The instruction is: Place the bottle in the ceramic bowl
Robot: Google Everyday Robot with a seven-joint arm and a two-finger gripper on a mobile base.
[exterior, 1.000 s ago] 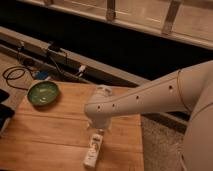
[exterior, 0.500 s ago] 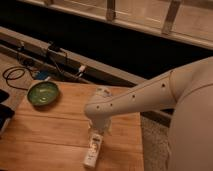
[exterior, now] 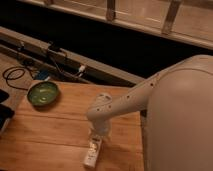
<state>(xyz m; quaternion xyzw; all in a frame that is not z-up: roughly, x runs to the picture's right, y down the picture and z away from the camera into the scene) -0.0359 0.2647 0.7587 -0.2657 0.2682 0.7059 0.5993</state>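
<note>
Near the front edge of the bench [exterior: 50, 135], right of its middle, the bottle [exterior: 92, 154] lies flat in the same spot as in the earlier frames. The gripper [exterior: 98, 136] has moved down: it hangs directly over the bottle's far end, jaws open; contact with the bottle cannot be determined. The bottle's long axis runs from the front edge toward the back edge, the far end leaning slightly right. The cap end cannot be identified. The ceramic bowl [exterior: 33, 91] sits at the back left corner, well apart from the bottle.
</note>
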